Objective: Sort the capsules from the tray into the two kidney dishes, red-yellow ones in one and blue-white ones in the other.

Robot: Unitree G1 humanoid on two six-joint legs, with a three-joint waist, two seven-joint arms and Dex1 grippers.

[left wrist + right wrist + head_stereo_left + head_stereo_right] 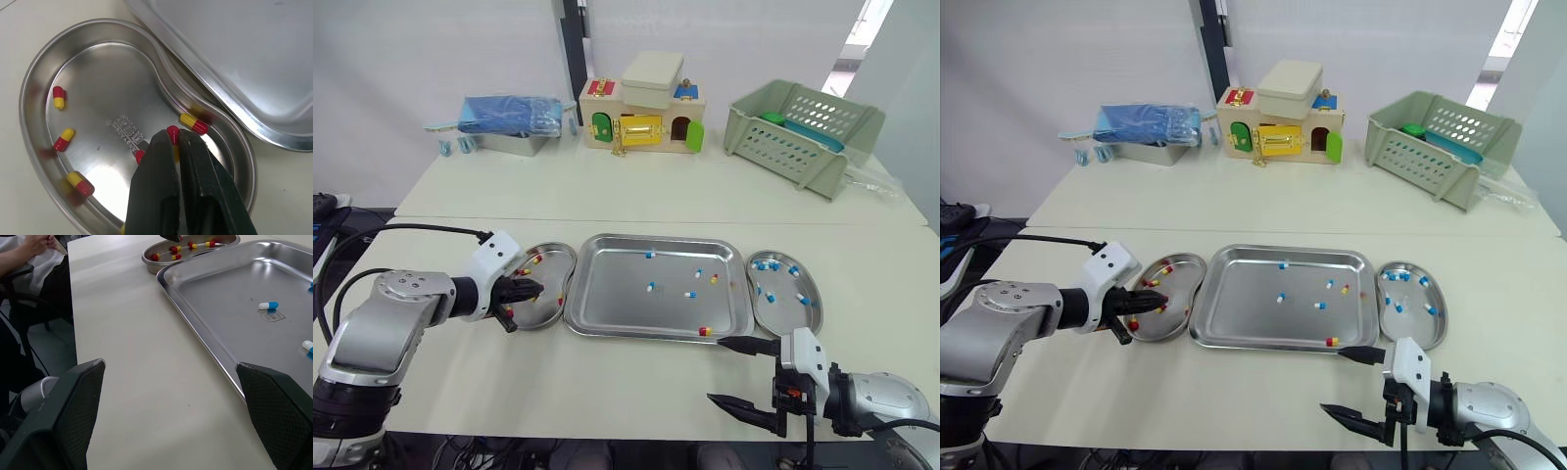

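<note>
The table (607, 382) in front of the tray (617, 294) is bare. The right gripper (715, 370) sits there, its fingers spread wide. The left gripper (530, 290), pinching a red-yellow capsule (172, 133), hangs over the left kidney dish (558, 269) and blocks it. The right kidney dish (781, 313) is open from above. The toy house (641, 117) and basket (798, 132) stand far back.

Two cream tables (607, 191) stand before a white wall (411, 49), a bright window (871, 29) at right.

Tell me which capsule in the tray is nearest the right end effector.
The red-yellow capsule at the tray's front rim, right by the open right end effector; the rest lie farther back.
</note>
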